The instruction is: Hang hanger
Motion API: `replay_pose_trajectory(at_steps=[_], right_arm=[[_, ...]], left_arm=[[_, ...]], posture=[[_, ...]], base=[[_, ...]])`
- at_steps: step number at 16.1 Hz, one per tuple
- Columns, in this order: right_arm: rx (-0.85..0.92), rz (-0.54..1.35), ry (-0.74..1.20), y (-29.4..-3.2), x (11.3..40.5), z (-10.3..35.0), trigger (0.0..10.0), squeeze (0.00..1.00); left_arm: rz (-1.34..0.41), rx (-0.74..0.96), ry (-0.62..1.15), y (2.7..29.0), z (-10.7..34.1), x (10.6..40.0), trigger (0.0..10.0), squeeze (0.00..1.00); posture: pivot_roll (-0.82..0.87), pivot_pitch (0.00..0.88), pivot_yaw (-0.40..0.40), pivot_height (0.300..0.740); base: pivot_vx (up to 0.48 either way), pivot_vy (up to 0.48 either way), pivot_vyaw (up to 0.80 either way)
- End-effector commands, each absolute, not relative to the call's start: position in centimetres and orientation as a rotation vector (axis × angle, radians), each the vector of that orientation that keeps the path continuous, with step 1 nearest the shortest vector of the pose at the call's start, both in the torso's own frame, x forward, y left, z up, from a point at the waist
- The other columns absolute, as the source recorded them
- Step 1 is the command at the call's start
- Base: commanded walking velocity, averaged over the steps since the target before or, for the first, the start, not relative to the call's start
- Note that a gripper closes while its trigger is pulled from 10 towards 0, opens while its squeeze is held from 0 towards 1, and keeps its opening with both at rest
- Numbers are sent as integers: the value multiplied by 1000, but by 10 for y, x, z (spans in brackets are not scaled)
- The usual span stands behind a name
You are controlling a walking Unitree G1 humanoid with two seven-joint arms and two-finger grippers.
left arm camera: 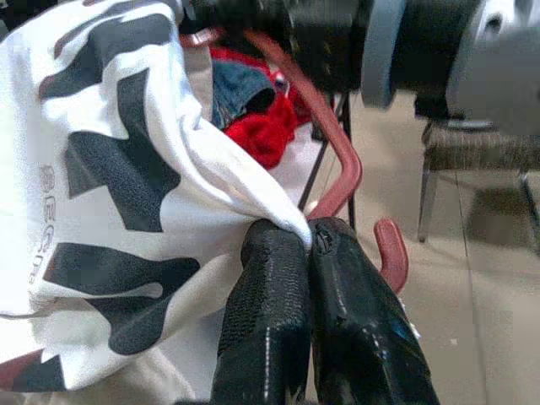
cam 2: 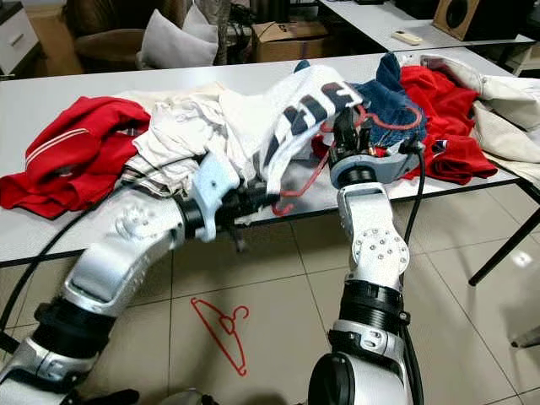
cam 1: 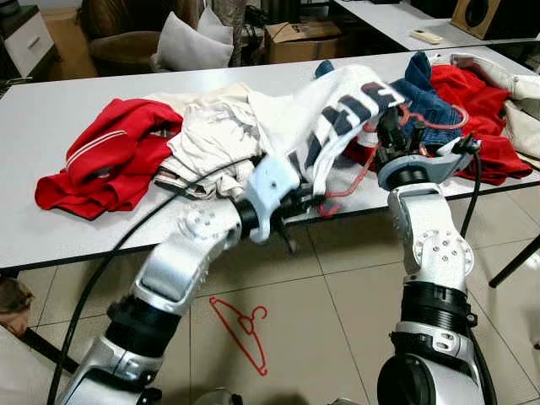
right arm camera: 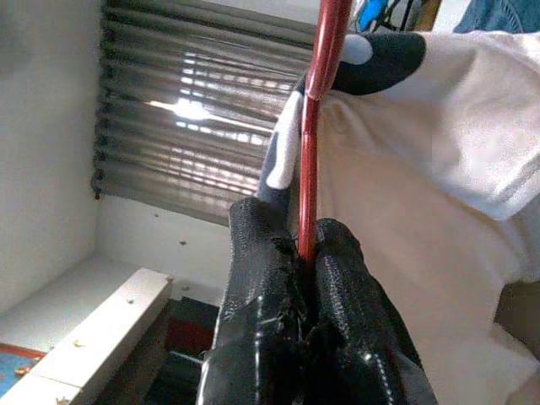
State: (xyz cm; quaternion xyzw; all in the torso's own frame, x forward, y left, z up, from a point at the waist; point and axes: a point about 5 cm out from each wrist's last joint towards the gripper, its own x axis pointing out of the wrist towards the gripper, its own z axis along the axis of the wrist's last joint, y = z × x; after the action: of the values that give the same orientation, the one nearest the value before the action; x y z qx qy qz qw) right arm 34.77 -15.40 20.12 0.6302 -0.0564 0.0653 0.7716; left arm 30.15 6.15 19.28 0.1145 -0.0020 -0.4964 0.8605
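Hanger wire [right arm camera: 316,126], thin, red and glossy, runs up from the right gripper [right arm camera: 304,253], whose ribbed black fingers are pressed together on it, held above the front edge of the white table [cam 1: 51,126]; draped over it hangs a soft white shirt with navy lettering [cam 1: 342,110]; the left gripper [left arm camera: 310,245] pinches a fold of that shirt's cloth just beside the end of the hanger's arm; crumpled red garments [cam 1: 110,156] lie on the table; a second red hanger [cam 1: 240,329] lies on the tiled floor [cam 1: 337,321].
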Motion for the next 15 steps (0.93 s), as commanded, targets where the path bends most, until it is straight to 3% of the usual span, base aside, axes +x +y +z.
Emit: replay_pose_trajectory(at_steps=[1, 9, 15], right_arm=[[1388, 80, -151, -164, 346, 198, 10000, 0], [1660, 13, -283, -186, 359, 210, 10000, 0], [1579, 50, -236, -167, 367, 210, 10000, 0]], left_arm=[[-1130, 177, -16, 59, 198, 292, 0, 0], [-1223, 212, 61, 58, 183, 281, 0, 0], [-1266, 98, 29, 43, 195, 275, 0, 0]], posture=[[-80, 0, 4, 710], [-74, 0, 3, 710], [-70, 0, 6, 710]], base=[[0, 0, 0], [0, 0, 0], [0, 0, 0]])
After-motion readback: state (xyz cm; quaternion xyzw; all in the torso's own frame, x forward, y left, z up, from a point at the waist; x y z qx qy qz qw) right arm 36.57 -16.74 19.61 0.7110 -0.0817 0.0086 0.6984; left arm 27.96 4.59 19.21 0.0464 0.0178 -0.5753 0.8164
